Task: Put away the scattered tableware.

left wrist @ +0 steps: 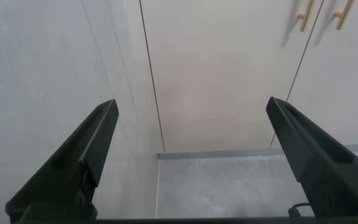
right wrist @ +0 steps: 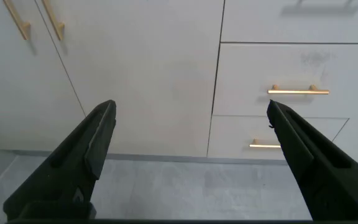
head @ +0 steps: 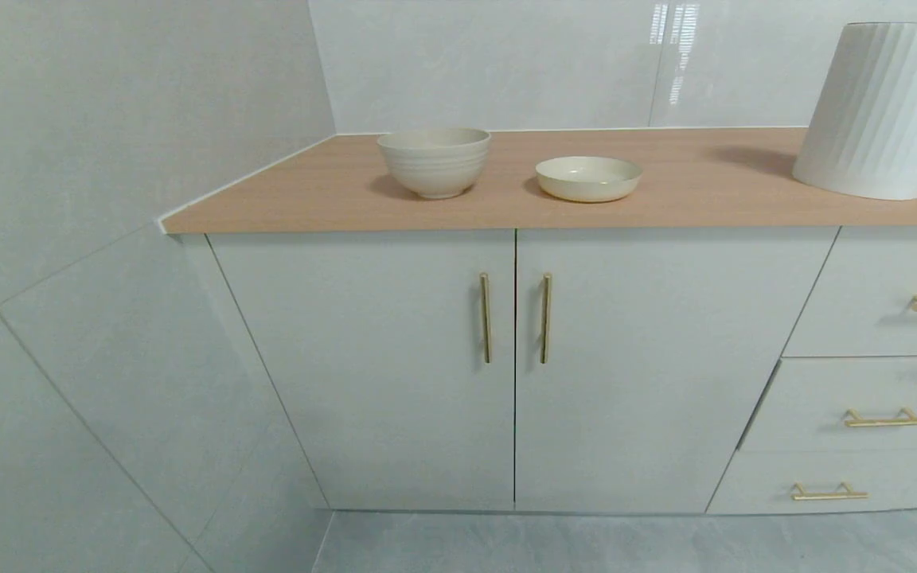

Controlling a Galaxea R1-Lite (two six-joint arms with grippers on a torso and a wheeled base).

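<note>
Sitting out on the wooden worktop (head: pixel 705 179) are both pieces of tableware. A deep ribbed bowl (head: pixel 435 161) stands toward the left end, and a shallow dish (head: pixel 588 177) is just beside it on the right, apart from it and a little nearer the front edge. Nothing touches either. A tall white ribbed container (head: pixel 884 107) stands at the right end, well apart from both.

Below the front edge the two cupboard doors (head: pixel 379 366) are closed, their brass handles (head: pixel 485 317) side by side at the centre seam. The drawers (head: pixel 848 414) to the right are closed too.

The left hand (left wrist: pixel 191 107) hangs low in front of the left door, jaws spread wide with nothing between them. The right hand (right wrist: pixel 190 107) is likewise wide and empty, low before the right door and the drawers.

By my reading the task is at its very start — nothing stowed, no door opened. What is left is probably everything: opening a cupboard, then lifting in the bowl and the dish.
</note>
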